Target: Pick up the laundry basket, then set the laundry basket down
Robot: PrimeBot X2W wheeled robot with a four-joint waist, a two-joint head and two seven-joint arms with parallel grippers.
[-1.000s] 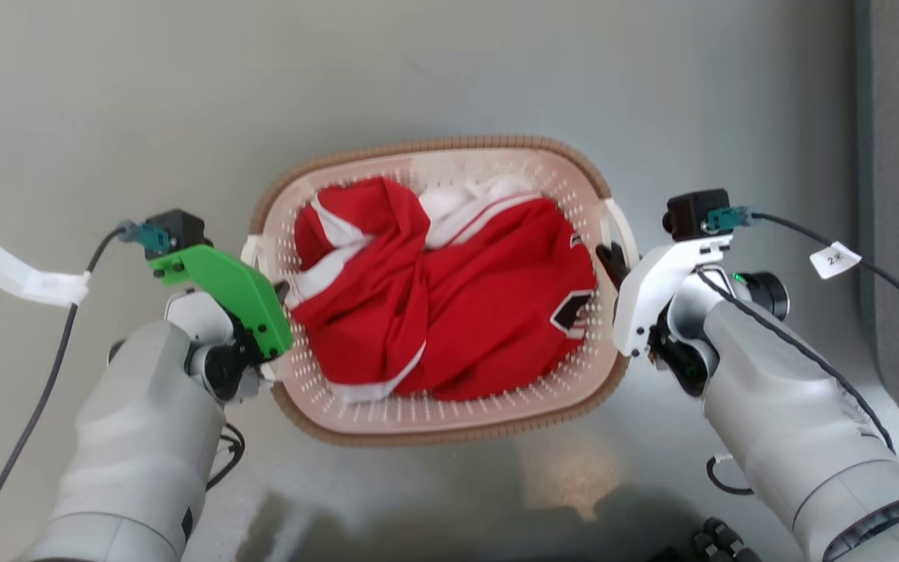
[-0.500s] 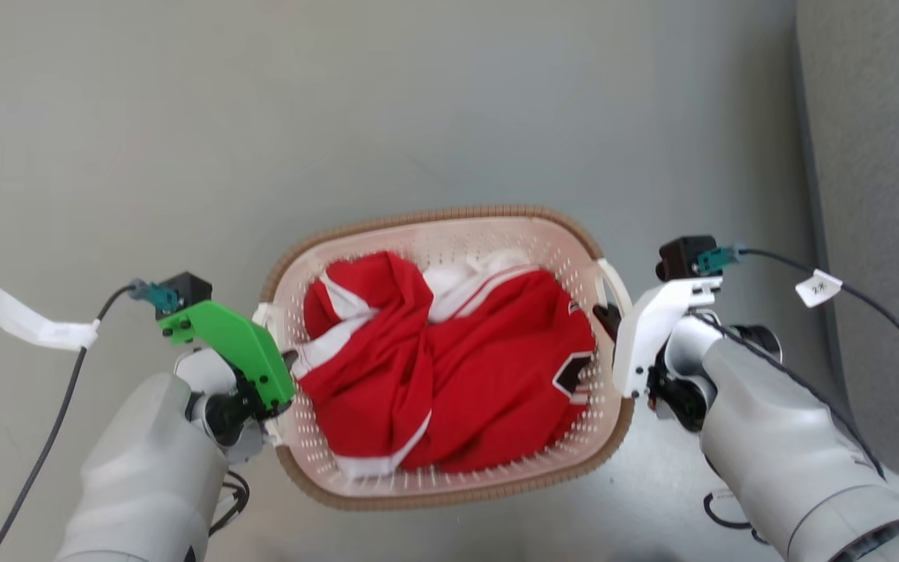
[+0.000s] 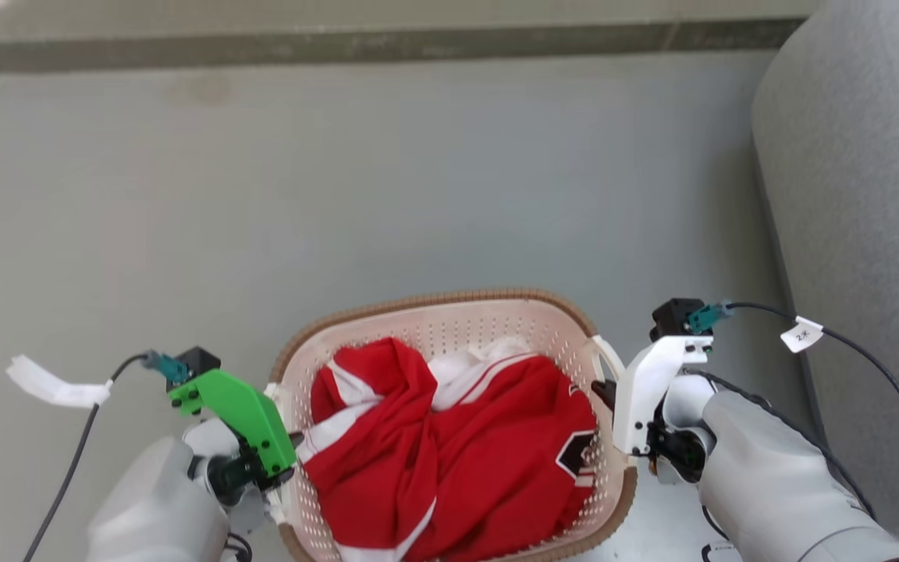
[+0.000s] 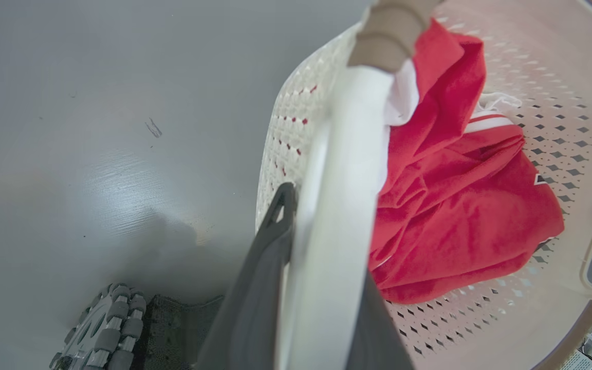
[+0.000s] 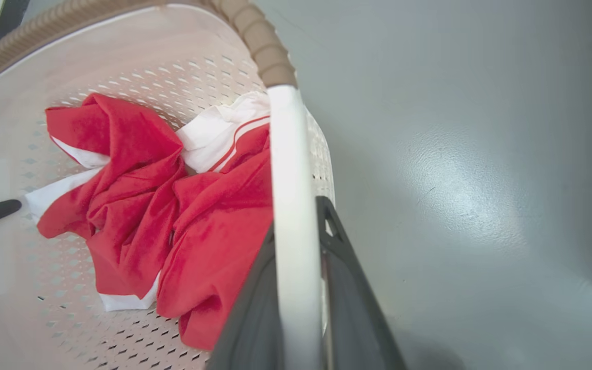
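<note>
The laundry basket (image 3: 434, 300) hangs between the 2 arms low in the head view, apparently clear of the grey floor (image 3: 340, 195), with the red-and-white clothing (image 3: 449, 445) heaped inside. The left gripper (image 4: 327, 241) pinches its 2 dark fingers narrowly on the white left handle (image 4: 342, 169), and the right gripper (image 5: 298, 226) clamps the white right handle (image 5: 285, 169) likewise, so the load is shared and the basket hangs level. The pick-up looks done; setting down calls for both arms lowering together.
</note>
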